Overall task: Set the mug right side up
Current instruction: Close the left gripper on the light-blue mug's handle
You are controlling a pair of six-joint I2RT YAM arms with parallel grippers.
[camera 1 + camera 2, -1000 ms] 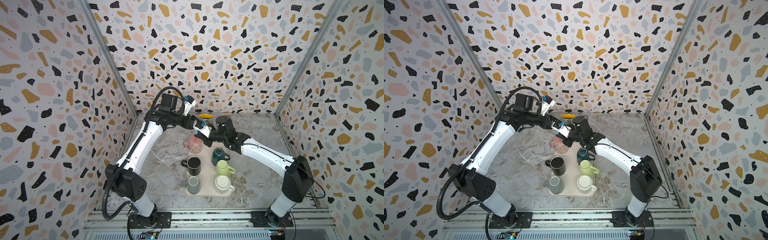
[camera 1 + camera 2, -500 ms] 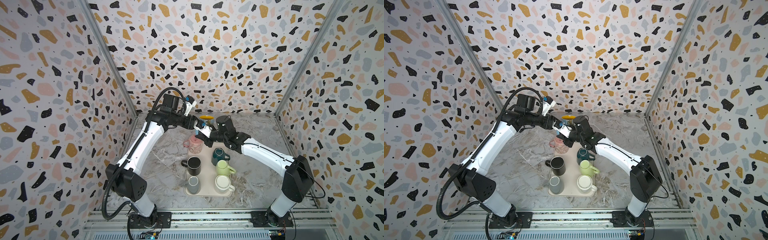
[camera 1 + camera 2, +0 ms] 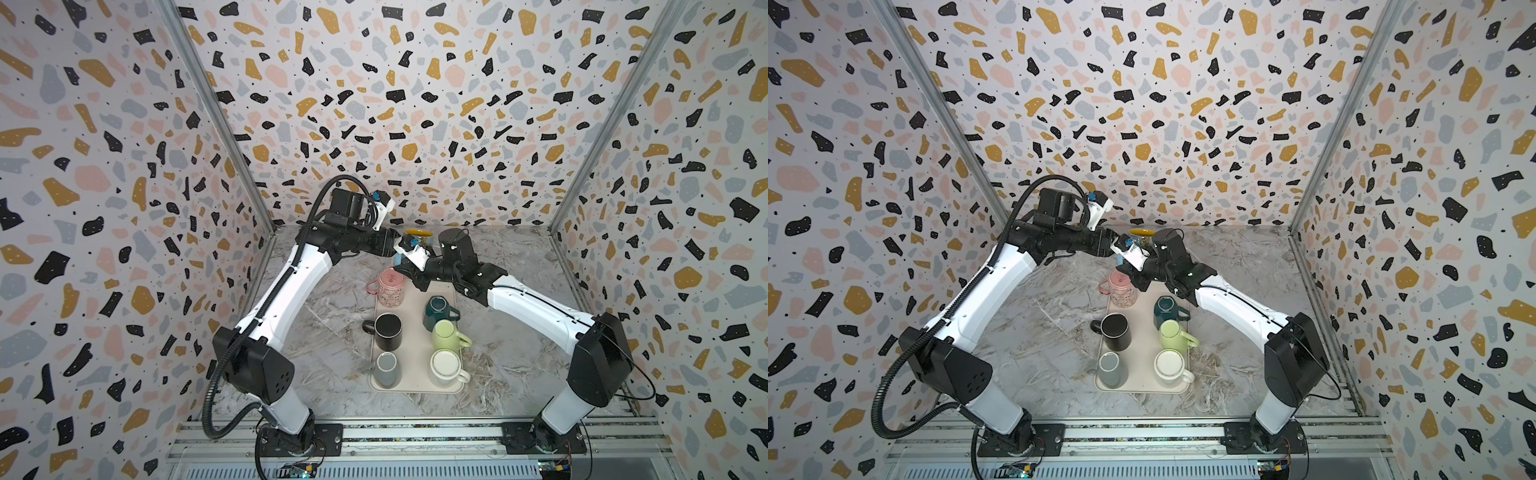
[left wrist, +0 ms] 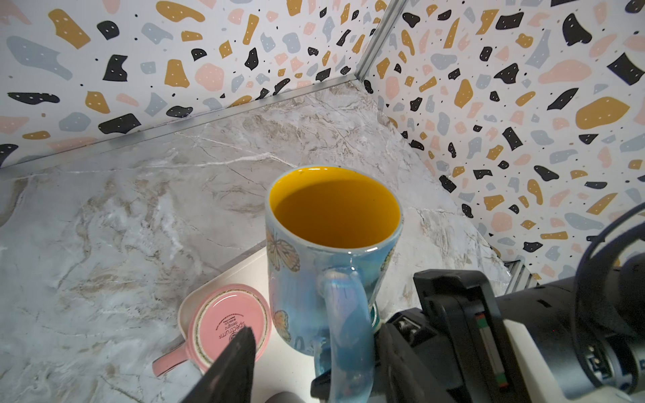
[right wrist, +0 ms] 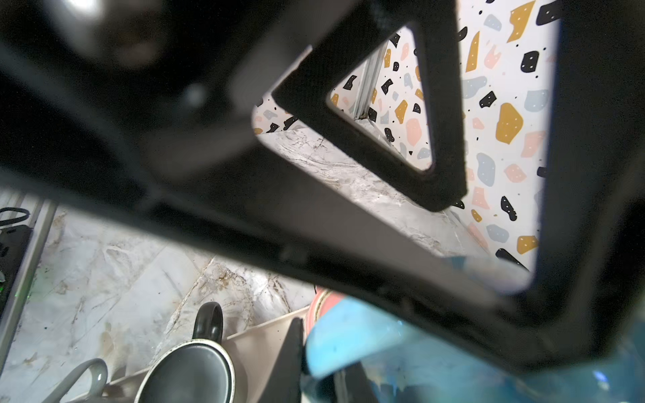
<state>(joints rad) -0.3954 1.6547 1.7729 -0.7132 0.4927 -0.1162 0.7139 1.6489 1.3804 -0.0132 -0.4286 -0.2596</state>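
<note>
Upright blue mug held by the handle

The right gripper is closed on the handle, the mouth is up and the mug is in the air. The left gripper is half open beside it. Should the handle pivot, the inverted pink mug below may be struck.

You'll find the yellow-lined blue mug has drifted a touch toward the right of the frame in both top views, and the left arm and right arm have edged rightward with it.
</note>
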